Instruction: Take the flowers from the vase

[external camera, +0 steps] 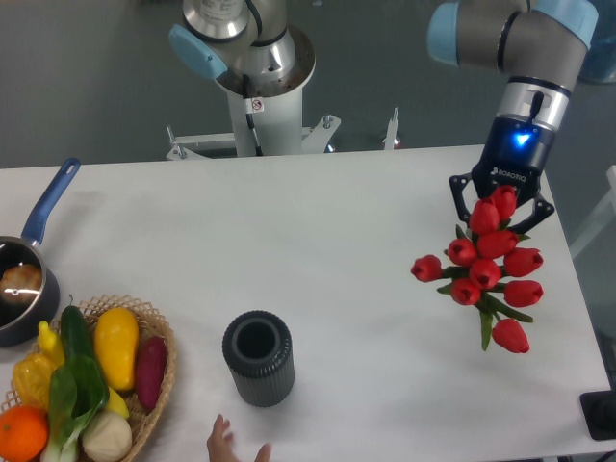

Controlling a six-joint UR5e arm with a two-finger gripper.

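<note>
The gripper (pixel 500 204) was clamped on the flowers (pixel 486 270), 1 bunch held clear above the table (pixel 289 250), well right of the vase (pixel 258 357).

Red tulip flowers (pixel 488 270) bunched at right, out of the vase, dark ribbed vase (pixel 258 358) upright, near centre

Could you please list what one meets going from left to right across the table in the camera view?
Saucepan → wicker basket of produce → vase → flowers, held in the gripper.
</note>
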